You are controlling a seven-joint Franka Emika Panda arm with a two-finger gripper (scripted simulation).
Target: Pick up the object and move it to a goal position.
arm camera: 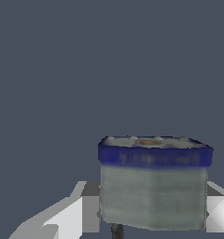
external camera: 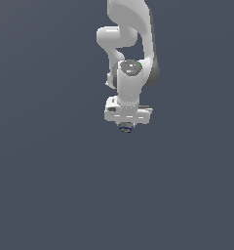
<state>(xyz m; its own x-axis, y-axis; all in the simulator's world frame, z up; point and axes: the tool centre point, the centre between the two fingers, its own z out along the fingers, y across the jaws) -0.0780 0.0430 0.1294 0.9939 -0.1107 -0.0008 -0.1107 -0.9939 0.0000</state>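
While clamped, one object (arm camera: 153, 186), one pincer (arm camera: 151, 214)

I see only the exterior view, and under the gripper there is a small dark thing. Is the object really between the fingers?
Observer: Yes. In the wrist view the object sits between the two white fingers, one on each side.
Operator: What does it look like?
Observer: A whitish-grey box with a dark blue band around one end.
Operator: Is anything else near it?
Observer: No, only plain grey background behind it. The gripper hides this from you.
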